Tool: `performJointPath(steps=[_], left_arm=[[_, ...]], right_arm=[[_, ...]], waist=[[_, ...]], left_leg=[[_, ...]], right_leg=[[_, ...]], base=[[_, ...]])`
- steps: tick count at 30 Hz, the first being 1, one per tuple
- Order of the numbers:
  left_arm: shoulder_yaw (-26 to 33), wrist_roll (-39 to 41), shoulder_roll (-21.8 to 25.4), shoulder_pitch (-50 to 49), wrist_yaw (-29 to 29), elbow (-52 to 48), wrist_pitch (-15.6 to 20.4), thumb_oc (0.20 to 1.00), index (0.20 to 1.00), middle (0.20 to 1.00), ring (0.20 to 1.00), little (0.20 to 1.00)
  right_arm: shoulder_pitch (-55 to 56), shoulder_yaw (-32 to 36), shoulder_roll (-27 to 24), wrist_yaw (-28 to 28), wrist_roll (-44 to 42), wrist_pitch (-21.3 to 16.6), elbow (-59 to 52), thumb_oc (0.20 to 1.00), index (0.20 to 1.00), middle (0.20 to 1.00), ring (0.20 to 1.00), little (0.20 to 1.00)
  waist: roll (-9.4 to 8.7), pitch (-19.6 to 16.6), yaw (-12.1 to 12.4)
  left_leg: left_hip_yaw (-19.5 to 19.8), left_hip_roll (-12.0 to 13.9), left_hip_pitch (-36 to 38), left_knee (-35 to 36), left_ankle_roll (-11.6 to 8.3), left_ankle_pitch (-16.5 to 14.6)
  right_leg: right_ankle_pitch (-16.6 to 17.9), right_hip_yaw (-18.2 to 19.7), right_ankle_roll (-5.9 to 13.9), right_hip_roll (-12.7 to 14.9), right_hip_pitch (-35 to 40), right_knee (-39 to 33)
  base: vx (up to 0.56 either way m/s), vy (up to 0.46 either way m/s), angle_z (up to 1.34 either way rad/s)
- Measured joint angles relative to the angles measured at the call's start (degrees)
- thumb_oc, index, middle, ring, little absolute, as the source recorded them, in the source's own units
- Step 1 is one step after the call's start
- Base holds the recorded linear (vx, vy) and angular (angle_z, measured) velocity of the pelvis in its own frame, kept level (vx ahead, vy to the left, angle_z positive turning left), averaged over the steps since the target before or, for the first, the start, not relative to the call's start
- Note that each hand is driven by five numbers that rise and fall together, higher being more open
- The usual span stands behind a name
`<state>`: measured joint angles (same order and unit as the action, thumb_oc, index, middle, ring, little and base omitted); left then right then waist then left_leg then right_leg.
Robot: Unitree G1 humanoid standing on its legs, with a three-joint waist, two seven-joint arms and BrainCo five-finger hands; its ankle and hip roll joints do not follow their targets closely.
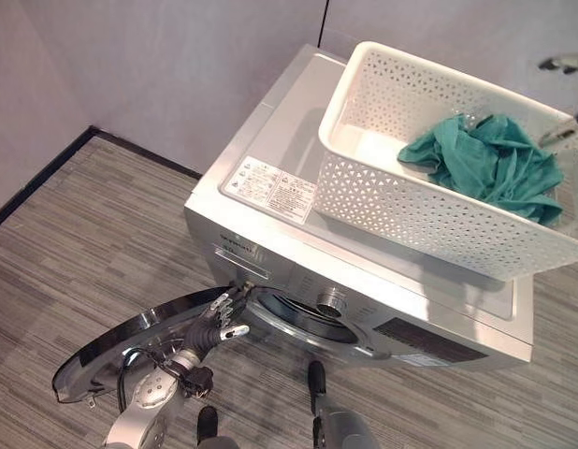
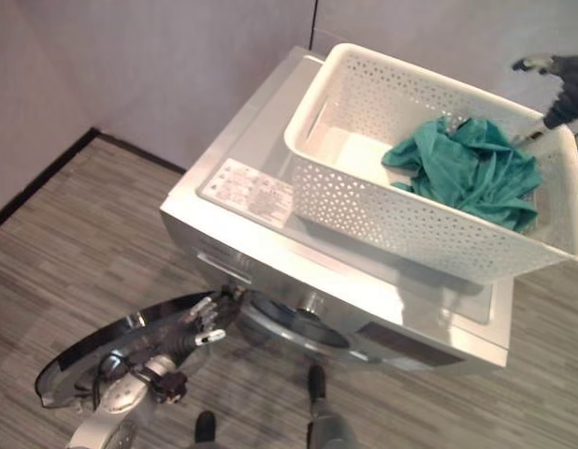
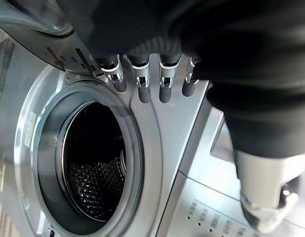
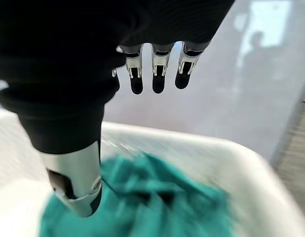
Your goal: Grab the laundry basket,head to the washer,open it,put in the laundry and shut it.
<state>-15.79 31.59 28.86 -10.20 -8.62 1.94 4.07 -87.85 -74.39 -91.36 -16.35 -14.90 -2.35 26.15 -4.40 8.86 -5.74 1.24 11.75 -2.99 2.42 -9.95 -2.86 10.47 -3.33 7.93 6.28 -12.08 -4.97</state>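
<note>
White perforated plastic laundry basket (image 1: 429, 201) atop silver washer (image 1: 298, 281), crumpled teal laundry (image 1: 490, 161) inside. Round door (image 1: 130, 341) swung open, dimpled drum (image 3: 95, 173) dark. Left hand (image 1: 223, 313) at door opening, fingers relaxed, empty. Right hand (image 4: 152, 74) above laundry, fingers straight, partly cut off.

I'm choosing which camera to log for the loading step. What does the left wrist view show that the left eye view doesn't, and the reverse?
The left wrist view alone looks into the washer's dark, dimpled drum, past the left robot hand with its straight fingers.

The left eye view alone shows the white laundry basket on top of the washer, the green laundry inside it, the right robot hand over the basket, and the door swung open.

Both show the door opening's ring and the left robot hand beside it.
</note>
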Motion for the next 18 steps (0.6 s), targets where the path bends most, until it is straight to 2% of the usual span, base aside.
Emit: performJointPath(steps=[7, 11, 18], left_arm=[[-0.36, 0.0, -2.37, 0.58, -1.25, 1.02, 0.0, 1.0, 1.0, 1.0, 1.0, 1.0], [-0.68, -0.1, -2.42, 1.23, -1.35, 1.02, 0.0, 1.0, 1.0, 1.0, 1.0, 1.0], [-0.66, -0.17, -2.41, 1.23, -1.35, 1.04, -0.02, 1.0, 1.0, 1.0, 1.0, 1.0]], right_arm=[[6.08, 1.56, -0.53, -2.55, -0.03, -0.26, -3.83, 1.0, 1.0, 1.0, 1.0, 1.0], [14.25, 7.33, -0.27, -3.0, 0.0, -0.21, -5.23, 1.0, 1.0, 1.0, 1.0, 1.0], [18.08, 11.57, 0.8, -3.55, 0.34, -0.14, -5.33, 1.0, 1.0, 1.0, 1.0, 1.0]], waist=[[1.4, 0.08, -0.4], [2.35, 0.15, 0.18], [3.07, 0.25, 0.46]], left_leg=[[0.0, 1.48, -0.45, 0.12, -0.6, 0.37], [0.48, 1.83, -2.29, 0.11, -0.51, 0.92], [1.57, 2.63, -2.85, 0.79, -0.83, 1.6]], right_leg=[[-0.18, -0.29, -0.53, -1.4, -0.5, -0.01], [0.4, -0.59, -1.39, -1.77, -2.06, 0.0], [0.45, -1.94, -1.7, -2.35, -2.16, 0.0]], base=[[0.02, -0.051, -0.01], [0.0, -0.03, 0.03], [0.01, -0.019, 0.07]])
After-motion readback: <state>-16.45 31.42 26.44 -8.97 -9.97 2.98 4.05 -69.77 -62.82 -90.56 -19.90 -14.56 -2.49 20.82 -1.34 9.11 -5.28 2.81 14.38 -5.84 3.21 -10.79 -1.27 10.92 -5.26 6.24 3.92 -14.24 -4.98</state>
